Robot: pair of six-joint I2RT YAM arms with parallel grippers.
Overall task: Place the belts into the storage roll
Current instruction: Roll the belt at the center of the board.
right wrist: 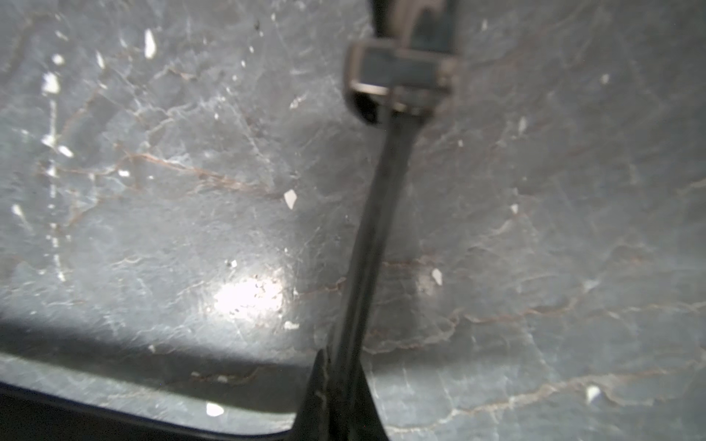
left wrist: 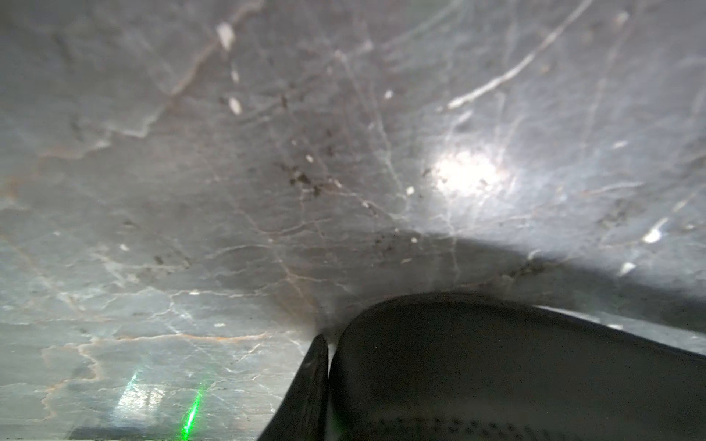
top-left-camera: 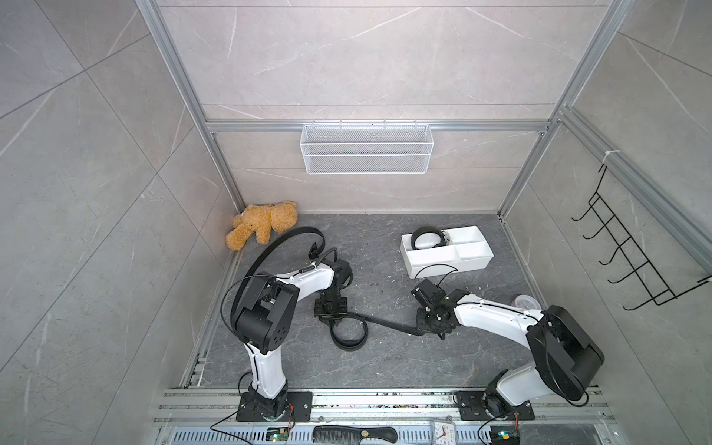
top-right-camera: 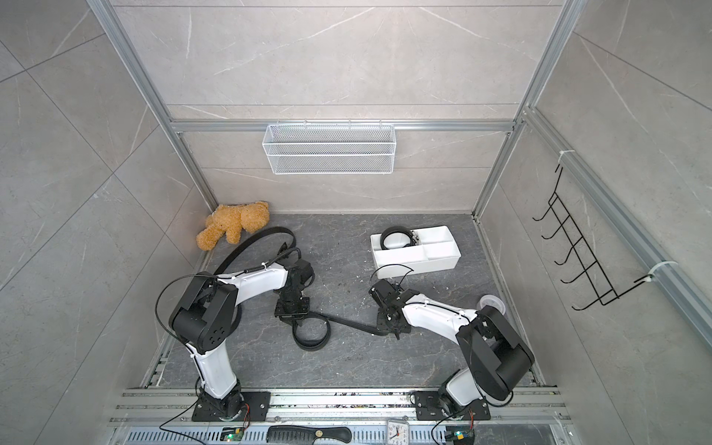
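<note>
Belt (top-left-camera: 385, 323) stretched across mid-frame: right gripper (top-left-camera: 425, 330) clamped shut on its tail, likely tensioning it for coiling; left gripper (top-left-camera: 331, 314) sat at the coil, grip unclear.

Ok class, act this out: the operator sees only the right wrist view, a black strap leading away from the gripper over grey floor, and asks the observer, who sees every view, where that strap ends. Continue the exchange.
Observer: In a top view, the strap runs to the left gripper and loops into a loose coil beside it.
Operator: Where is the tray?
Observer: The white tray sits beyond the right gripper, nearer the back wall.
Operator: Anything stored yet?
Observer: One coiled belt in a corner compartment.
</note>
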